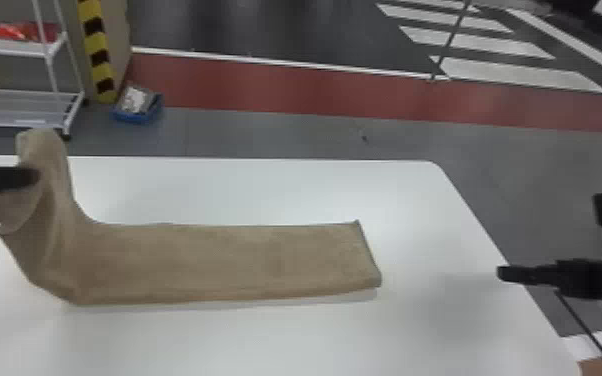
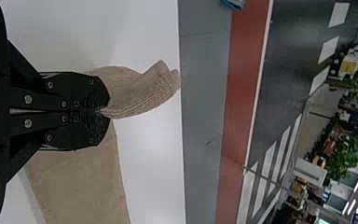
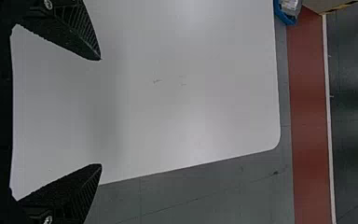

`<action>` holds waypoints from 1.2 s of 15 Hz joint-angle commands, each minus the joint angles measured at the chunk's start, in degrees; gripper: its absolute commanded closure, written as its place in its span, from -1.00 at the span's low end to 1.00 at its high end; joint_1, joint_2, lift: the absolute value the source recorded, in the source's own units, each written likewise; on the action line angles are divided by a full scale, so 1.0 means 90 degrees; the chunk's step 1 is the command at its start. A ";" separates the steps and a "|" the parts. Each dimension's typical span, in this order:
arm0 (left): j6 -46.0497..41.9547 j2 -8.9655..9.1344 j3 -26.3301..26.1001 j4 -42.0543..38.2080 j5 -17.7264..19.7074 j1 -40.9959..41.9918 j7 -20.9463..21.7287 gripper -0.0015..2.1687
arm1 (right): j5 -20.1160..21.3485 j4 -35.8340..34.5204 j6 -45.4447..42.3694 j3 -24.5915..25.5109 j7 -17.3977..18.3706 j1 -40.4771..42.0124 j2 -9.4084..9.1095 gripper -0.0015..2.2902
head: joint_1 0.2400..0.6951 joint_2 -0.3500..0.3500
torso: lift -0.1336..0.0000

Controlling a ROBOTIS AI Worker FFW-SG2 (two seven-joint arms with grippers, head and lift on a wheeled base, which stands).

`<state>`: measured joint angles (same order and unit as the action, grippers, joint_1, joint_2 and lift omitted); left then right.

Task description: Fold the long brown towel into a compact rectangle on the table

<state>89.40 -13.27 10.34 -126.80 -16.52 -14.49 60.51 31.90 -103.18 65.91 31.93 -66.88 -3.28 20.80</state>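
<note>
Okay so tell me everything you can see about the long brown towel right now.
The brown towel looks like soft, faintly ribbed cloth. Its flat, narrow strip lies across the white table, with a straight end toward the robot's right. At the left, the towel bends up, bunched and creased, pinched between the left gripper's closed fingers, with a loose flap sticking out past them.

Your left gripper [image 1: 34, 177], one, black, entering level from the head view's left edge, its two flat fingers [image 2: 86, 91] pressed together, your right gripper [image 1: 504, 274], one, black, towards the right edge, pointing inward, its two fingers [image 3: 81, 35] spread wide apart.
</note>
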 commanded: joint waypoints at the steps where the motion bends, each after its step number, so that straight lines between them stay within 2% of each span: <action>1: 0.0070 0.0528 -0.0973 -0.0276 -0.0235 -0.0460 -0.0161 0.98 | 0.0000 0.0000 0.0016 0.0027 0.0000 0.0042 -0.0026 -0.95 | 1.00 -0.83 | -0.87; 2: 0.0070 0.0821 -0.1442 -0.0257 -0.0537 -0.0597 -0.0220 0.98 | -0.0009 -0.0010 0.0016 0.0046 0.0000 0.0071 -0.0036 -0.95 | 1.00 -1.00 | -0.87; 4: 0.0070 0.1328 -0.2116 -0.0218 -0.0918 -0.0626 -0.0278 0.98 | -0.0117 -0.0030 -0.0023 0.0144 0.0000 0.0110 -0.0026 -0.95 | 1.00 -1.00 | -0.87; 5: 0.0070 0.1491 -0.2330 -0.0218 -0.1035 -0.0617 -0.0298 0.98 | -0.0136 -0.0030 -0.0081 0.0193 0.0000 0.0110 -0.0017 -0.95 | 1.00 -1.00 | -0.87; 10: 0.0070 0.1491 -0.3151 0.0163 -0.1475 -0.0548 -0.0532 0.98 | -0.0322 -0.0186 -0.0023 0.0339 -0.0010 0.0247 0.0081 -0.95 | 1.00 -1.00 | -0.87; 14: 0.0070 0.1491 -0.3493 0.0602 -0.1494 -0.0470 -0.0766 0.98 | -0.0468 -0.0206 -0.0042 0.0544 -0.0010 0.0393 0.0228 -0.95 | 1.00 -1.00 | -0.87; 18: 0.0070 0.1491 -0.3678 0.0827 -0.1446 -0.0470 -0.1098 0.98 | -0.0517 -0.0206 -0.0062 0.0603 -0.0030 0.0472 0.0276 -0.95 | 1.00 -1.00 | -0.87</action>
<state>89.43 -0.09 -22.22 -119.75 -29.75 -18.72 51.26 27.29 -105.03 65.37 37.13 -67.16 0.73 23.13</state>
